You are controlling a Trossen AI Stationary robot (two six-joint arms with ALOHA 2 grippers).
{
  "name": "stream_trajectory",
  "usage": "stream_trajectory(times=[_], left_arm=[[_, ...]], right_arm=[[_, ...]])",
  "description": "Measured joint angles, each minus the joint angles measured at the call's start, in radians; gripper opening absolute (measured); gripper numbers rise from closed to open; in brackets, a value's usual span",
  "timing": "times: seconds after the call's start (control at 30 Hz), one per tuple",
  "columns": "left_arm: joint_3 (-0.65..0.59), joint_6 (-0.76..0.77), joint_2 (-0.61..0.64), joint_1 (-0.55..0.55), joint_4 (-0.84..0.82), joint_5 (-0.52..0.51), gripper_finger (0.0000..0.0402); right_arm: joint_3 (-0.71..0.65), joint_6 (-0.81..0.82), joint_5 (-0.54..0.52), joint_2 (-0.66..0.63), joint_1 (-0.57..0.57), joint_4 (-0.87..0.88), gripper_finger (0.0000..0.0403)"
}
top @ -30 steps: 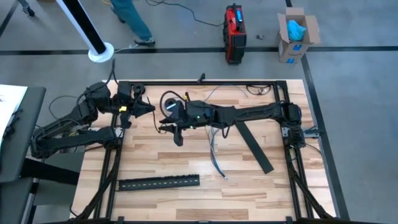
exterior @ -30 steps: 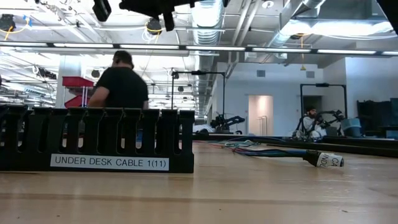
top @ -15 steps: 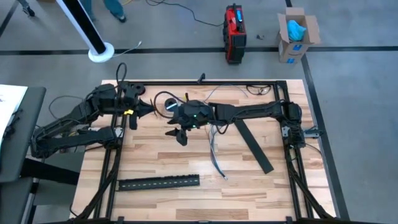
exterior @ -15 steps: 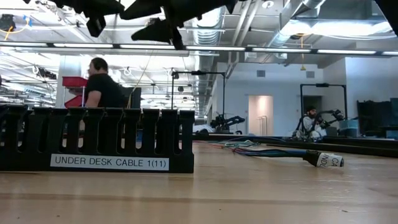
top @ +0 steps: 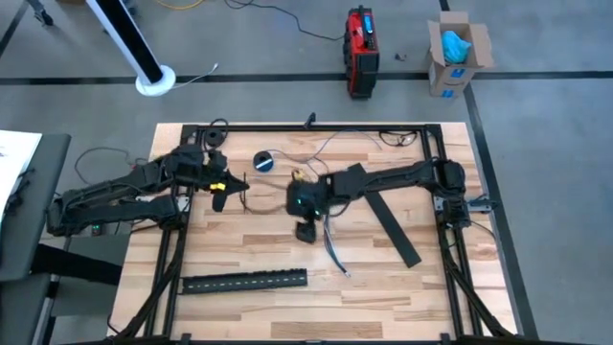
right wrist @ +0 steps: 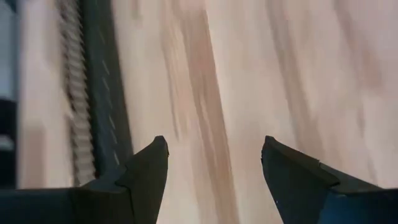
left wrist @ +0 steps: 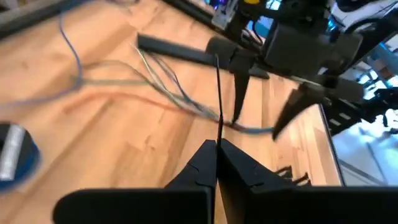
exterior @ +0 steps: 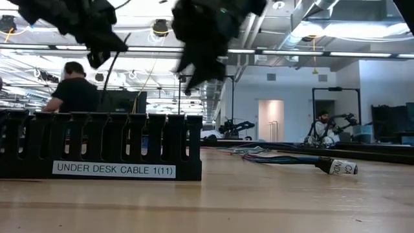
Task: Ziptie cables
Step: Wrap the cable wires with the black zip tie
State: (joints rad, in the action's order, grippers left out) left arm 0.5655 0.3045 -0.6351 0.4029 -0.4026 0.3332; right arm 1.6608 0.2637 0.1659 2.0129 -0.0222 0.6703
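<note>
Both arms have swung toward table centre since 1 s ago. R gripper (top: pixel 305 231) now sits just beside the cables (top: pixel 330 244) w/ fingers spread wide, holding nothing. L gripper (top: pixel 222 195) is pinched tight on a thin black ziptie (left wrist: pixel 218 93). Cables lie loose mid-table, between the tape roll (top: pixel 263 160) and slotted strip (top: pixel 245 280). Best approach, imo: R bunches wires first, then L threads the tie around them.

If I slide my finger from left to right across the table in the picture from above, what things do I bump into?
left gripper → blue tape roll → right gripper → cables → slanted black strip
</note>
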Motion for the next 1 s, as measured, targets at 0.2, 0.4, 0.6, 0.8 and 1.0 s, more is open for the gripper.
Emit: stream_trajectory(times=[0.2,0.4,0.6,0.8,1.0], left_arm=[[-0.041,0.056,0.07,-0.035,0.116,-0.001,0.0],[-0.042,0.086,0.119,-0.052,0.142,-0.057,0.0],[-0.042,0.158,0.101,-0.107,0.248,-0.173,0.0],[-0.042,0.158,0.011,-0.171,0.264,-0.34,0.0],[-0.045,0.182,-0.132,-0.181,0.265,-0.356,0.0]], right_arm=[[-0.172,0.053,-0.029,-0.126,-0.097,0.146,0.0244],[-0.38,0.047,-0.135,-0.319,-0.227,0.237,0.0242],[-0.445,-0.157,-0.275,-0.342,-0.288,0.416,0.023],[-0.611,-0.061,-0.301,-0.403,-0.223,0.309,0.0216],[-0.689,0.021,-0.29,-0.506,-0.185,0.13,0.0205]])
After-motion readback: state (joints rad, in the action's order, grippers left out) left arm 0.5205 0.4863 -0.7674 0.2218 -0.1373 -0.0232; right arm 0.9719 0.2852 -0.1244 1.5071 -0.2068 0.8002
